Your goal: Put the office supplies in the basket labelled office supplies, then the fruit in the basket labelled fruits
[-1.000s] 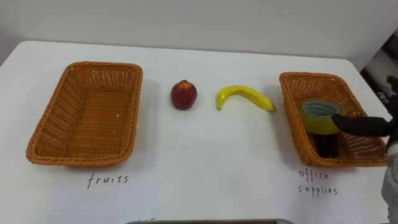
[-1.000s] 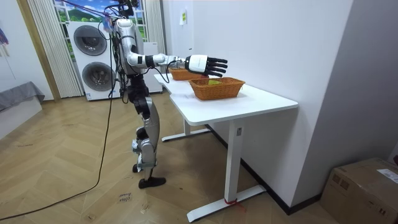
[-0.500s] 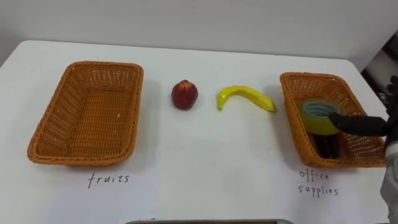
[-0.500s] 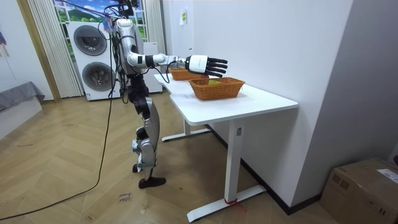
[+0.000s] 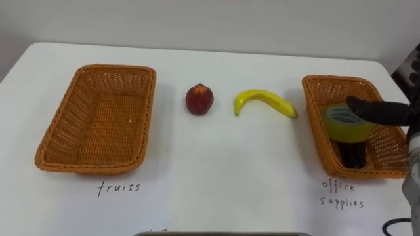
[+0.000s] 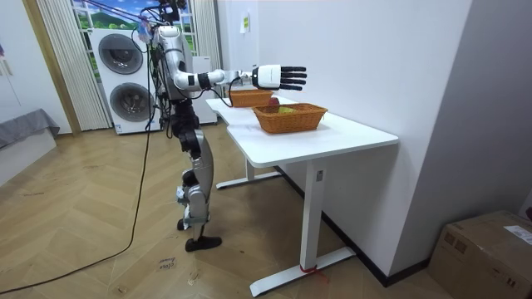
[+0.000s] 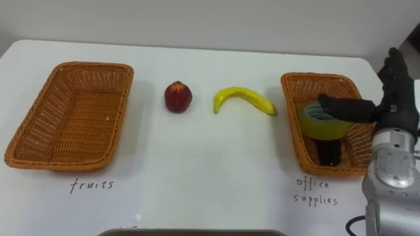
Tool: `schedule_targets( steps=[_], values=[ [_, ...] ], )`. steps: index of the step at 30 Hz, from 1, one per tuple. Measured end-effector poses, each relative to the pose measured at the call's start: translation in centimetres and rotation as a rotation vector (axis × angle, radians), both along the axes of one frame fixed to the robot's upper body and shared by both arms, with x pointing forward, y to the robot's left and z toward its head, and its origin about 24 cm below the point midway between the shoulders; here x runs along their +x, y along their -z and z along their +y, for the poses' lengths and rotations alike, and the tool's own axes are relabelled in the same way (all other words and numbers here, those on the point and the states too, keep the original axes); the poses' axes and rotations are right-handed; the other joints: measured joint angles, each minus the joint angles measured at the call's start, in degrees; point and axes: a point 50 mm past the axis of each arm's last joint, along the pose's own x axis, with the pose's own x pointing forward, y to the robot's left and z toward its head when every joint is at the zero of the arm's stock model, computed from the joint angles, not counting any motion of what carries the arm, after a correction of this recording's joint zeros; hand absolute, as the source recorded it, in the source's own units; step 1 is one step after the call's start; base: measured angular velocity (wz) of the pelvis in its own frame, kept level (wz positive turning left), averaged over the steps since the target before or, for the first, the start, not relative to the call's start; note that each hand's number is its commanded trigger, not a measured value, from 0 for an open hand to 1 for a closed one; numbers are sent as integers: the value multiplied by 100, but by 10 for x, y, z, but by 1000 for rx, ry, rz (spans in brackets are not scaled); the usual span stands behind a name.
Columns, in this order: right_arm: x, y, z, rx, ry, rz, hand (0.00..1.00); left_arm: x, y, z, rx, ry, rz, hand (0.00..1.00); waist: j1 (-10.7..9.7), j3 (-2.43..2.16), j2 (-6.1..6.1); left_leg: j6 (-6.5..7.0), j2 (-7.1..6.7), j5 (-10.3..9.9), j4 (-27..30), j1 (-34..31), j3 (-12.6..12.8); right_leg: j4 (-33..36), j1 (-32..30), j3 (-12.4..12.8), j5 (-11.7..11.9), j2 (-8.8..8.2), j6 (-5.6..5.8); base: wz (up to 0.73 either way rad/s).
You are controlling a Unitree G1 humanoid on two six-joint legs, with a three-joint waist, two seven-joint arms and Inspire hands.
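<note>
Between red fruit (image 5: 199, 99) and office basket (image 5: 314, 124), banana (image 5: 262, 99) lengthwise left-to-right

Your room lists one white desk (image 6: 332, 134) on white legs, set against a plain white wall (image 6: 374, 58), over a wood-patterned floor (image 6: 100, 249). Behind it you have two stacked washing machines (image 6: 123, 75), pale curtains (image 6: 54, 58) beside them, and a cardboard box (image 6: 486, 249) at the room view's lower right.
</note>
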Motion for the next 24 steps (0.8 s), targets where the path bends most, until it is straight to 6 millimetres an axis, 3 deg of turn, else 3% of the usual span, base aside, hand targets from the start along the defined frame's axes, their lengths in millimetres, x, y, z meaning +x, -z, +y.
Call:
schedule_targets(
  steps=[7, 14, 24],
  values=[
    [6, -20, 8, -22, -48, -75, 0, 2, 1, -1, -34, 7, -12, 0, 64, 10, -144, 1, 4, -1, 16, -10, -32, 5, 24, -69, 0, -23, 0, 3],
    [16, -39, 18, -42, -94, -145, 0, 7, 0, 0, -24, 15, -32, 0, 174, 8, -161, 8, -1, -6, 32, -13, -84, -9, 47, -102, 3, -33, -1, 3],
    [28, -53, 33, -58, -209, -174, 0, 4, 0, -1, -47, 22, -28, 0, 163, -2, -172, 8, 0, -6, 67, -25, -237, -1, 109, -217, 1, -46, 1, 7]
  ],
)
